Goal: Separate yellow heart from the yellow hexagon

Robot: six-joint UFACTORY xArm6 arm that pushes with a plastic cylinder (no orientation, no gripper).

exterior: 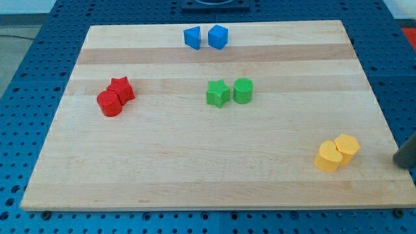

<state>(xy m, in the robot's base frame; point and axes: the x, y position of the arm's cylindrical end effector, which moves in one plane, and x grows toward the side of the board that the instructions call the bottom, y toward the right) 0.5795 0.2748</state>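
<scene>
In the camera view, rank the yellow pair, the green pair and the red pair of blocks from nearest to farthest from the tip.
My tip sits at the view's right edge.
1. Yellow hexagon and yellow heart, bottom right, touching.
2. Green cylinder and green star, centre.
3. Red star and red cylinder, left.

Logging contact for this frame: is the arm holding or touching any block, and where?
Nothing is held. My tip stands apart, right of the yellow hexagon block and yellow heart block.
</scene>
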